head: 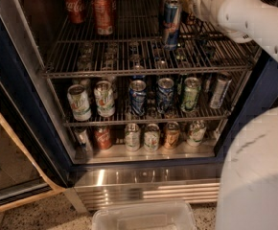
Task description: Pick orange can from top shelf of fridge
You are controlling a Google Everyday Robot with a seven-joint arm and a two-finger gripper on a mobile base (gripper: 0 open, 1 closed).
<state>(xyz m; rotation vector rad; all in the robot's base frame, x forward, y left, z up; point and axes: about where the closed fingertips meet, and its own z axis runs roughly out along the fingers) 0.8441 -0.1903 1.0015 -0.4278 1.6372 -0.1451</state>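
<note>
Orange can (103,14) upright on top shelf (144,73) of fridge (269,87), left part, near Coca-Cola can (75,4). Gripper (189,5) at right rear of shelf, just beside slim blue can (171,24), well apart from orange can; open or closed: cannot tell

One camera only, set high in front of the fridge (21,87), facing down and inward, fairly near. The gripper (188,4) is at the top right of view (arm (254,20) crossing that corner). The top shelf (129,73) lies below and left of it.
</note>
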